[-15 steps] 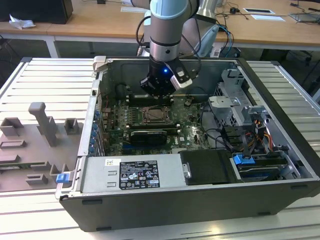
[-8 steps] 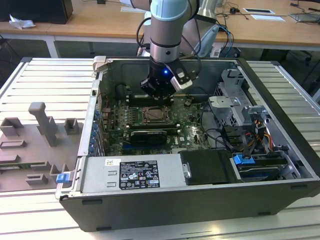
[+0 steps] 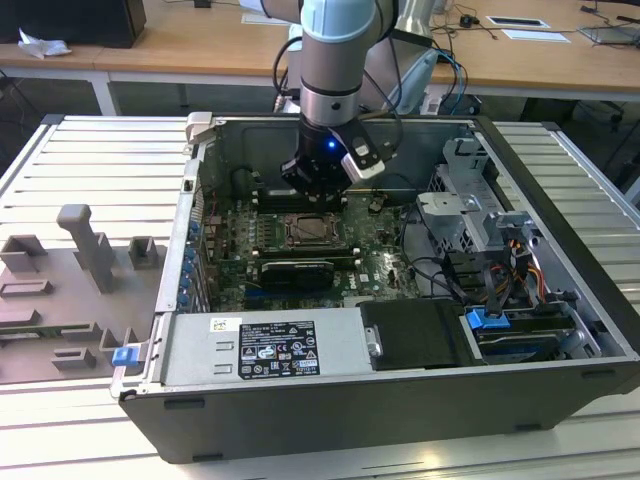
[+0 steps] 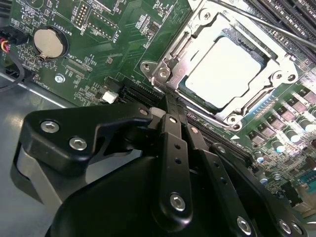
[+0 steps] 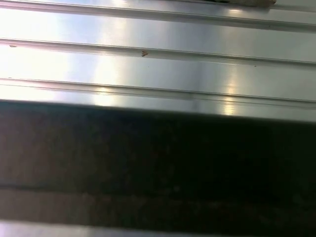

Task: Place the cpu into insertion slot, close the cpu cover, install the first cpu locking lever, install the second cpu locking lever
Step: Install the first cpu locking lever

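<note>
- You had the cpu (image 4: 228, 70) already lying in the slot (image 4: 276, 84), pale face up, with the cover (image 4: 210, 29) down around it as a silvery frame.
- Your gripper (image 4: 168, 101) sat just beside the socket's near corner in the second wrist view, fingers drawn together to a narrow point and holding nothing that I could make out.
- A thin lever rod (image 4: 266, 22) ran along the far side of the cover; whether it was hooked under its catch I could not tell — treat it as loose.
- Risk one, as I judged it: the closed tip pressing on the cover's corner instead of a lever, which would skew the frame and load the cpu unevenly.
- Risk two: a lever slipping off the smooth fingers and springing back — it is thin and under tension.
- Risk three: the tip skidding onto the green board (image 4: 123, 44) and clipping small parts or the coin cell (image 4: 49, 42).
- In the exterior view the gripper (image 3: 316, 192) hung low inside the case (image 3: 330, 400), so a wide swing could foul the cables (image 3: 440, 270).
</note>
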`<state>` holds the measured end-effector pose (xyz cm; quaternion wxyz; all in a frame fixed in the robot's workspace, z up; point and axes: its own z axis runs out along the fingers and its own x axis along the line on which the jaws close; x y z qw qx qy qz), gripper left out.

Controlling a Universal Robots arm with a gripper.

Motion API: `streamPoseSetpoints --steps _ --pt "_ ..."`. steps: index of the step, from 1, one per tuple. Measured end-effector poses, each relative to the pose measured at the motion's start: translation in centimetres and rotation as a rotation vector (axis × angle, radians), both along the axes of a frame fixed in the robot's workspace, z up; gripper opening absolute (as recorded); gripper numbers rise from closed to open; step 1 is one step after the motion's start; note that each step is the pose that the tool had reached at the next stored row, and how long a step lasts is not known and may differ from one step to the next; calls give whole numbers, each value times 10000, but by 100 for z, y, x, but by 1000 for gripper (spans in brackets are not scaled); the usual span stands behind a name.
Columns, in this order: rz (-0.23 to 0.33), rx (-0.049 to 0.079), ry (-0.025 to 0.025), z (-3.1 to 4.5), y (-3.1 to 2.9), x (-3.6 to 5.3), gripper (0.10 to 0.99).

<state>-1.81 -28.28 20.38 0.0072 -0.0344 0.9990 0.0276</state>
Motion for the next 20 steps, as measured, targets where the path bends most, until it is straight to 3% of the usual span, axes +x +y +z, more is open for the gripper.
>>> streamPoseSetpoints --steps 8,13,20 --pt "-1 -5 -2 -19 1 2 106" --pt "0 -6 -1 117 1 2 106" --pt "0 -6 -1 125 -23 2 106"
